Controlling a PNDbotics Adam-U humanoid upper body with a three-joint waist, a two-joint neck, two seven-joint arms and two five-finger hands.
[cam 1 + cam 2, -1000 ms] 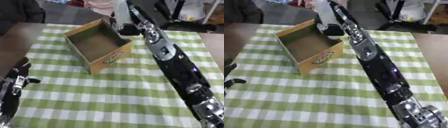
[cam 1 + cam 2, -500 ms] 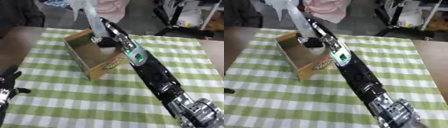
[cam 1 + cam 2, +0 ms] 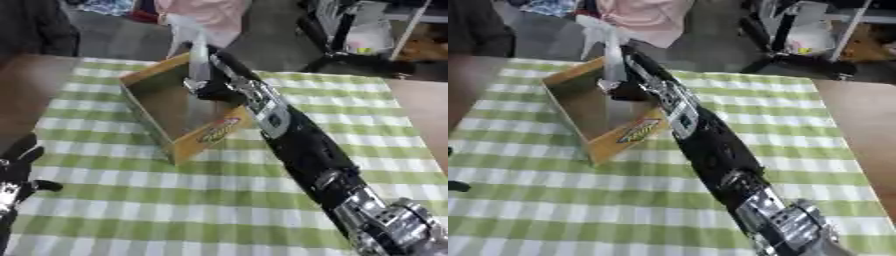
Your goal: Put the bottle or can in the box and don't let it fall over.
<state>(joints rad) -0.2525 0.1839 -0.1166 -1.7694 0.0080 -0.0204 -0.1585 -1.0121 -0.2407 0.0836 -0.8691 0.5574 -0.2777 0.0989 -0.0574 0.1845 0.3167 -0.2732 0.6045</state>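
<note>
My right arm point(image 3: 297, 140) runs up from the lower right corner across the green-and-white checked cloth point(image 3: 131, 200) to the box point(image 3: 175, 112), an open cardboard carton that sits askew on the cloth with a printed label on its near side. My right hand point(image 3: 214, 80) is over the right-hand part of the box, and my fingers are curled round the bottle point(image 3: 197, 55), a pale, clear-looking one that stands upright above my hand with its top towards the far edge of the table. Its lower end is below my hand, inside the box near the labelled wall; I cannot tell whether it touches the box floor. My left hand point(image 3: 16, 172) shows at the left edge, low down, resting with its fingers relaxed and pointing up, well apart from the box and holding nothing. The bare brown table point(image 3: 26, 85) shows beyond the cloth on the left.
</note>
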